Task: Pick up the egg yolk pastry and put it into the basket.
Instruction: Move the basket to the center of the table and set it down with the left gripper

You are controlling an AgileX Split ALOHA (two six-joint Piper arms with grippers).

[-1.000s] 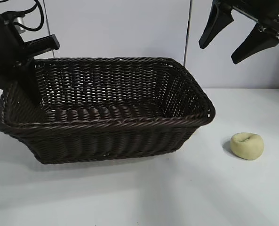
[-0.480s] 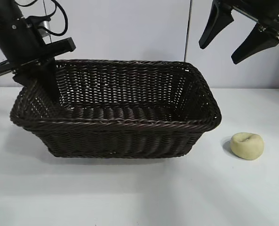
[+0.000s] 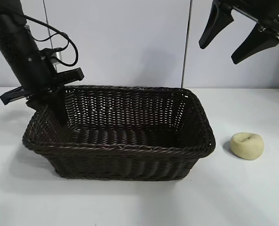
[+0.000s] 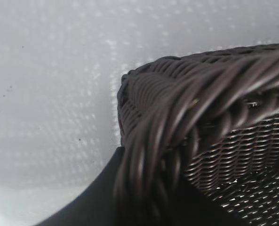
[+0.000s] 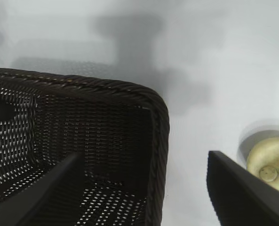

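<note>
Egg yolk pastry [image 3: 246,145] lies on table, well below open right jaws.

left hand [image 3: 59,110] clamped, lowered | right hand [image 3: 238,37] open, raised

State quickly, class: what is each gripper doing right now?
Left gripper: closed on the wicker basket rim, at its left end.
Right gripper: open, empty, raised above the egg yolk pastry.
</note>
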